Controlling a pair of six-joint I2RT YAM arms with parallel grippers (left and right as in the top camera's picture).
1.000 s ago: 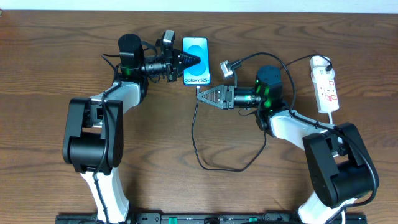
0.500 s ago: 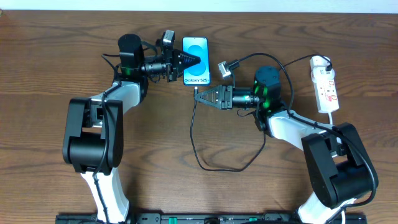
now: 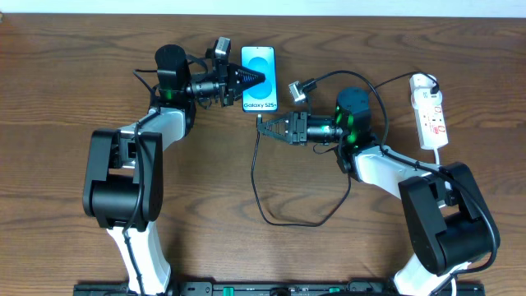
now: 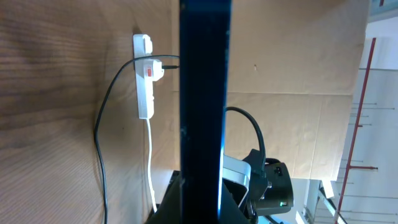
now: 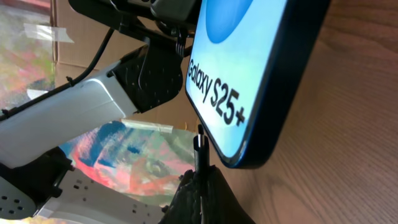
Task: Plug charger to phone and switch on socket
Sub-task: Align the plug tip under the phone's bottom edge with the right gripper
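Note:
The phone [image 3: 260, 79] has a light blue screen with "Galaxy S25+" text. My left gripper [image 3: 246, 80] is shut on its left edge and holds it off the table; its dark edge fills the left wrist view [image 4: 204, 93]. My right gripper [image 3: 266, 125] is shut on the charger connector [image 5: 199, 144], just below the phone's bottom edge [image 5: 261, 93], close but apart. The black charger cable [image 3: 259, 185] loops over the table toward the white socket strip [image 3: 431, 111] at the right, which also shows in the left wrist view [image 4: 144, 78].
My right gripper's wrist camera is right of the phone. The socket's white lead [image 3: 444, 152] runs toward the right arm's base. Both arm bases stand at the front of the wooden table [image 3: 66, 99].
My right gripper has moved slightly left with the connector, still just below the phone's bottom edge. The left gripper and phone have hardly moved.

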